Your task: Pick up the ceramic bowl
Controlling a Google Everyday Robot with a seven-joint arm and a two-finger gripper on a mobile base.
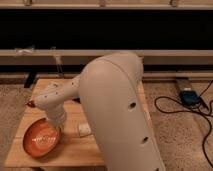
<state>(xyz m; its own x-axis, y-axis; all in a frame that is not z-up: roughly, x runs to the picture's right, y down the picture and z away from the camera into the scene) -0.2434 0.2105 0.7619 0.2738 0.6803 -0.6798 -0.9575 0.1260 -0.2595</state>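
The ceramic bowl, wide, shallow and orange-red with pale rings in its centre, sits at the front left of the wooden table. My gripper is at the end of the white arm, right at the bowl's right rim and reaching down onto it. The wrist hides the contact point. The large white upper arm fills the middle of the view and hides the table's right part.
A small white object lies on the table just right of the bowl. A blue device with black cables lies on the floor at the right. A long dark bench runs behind the table.
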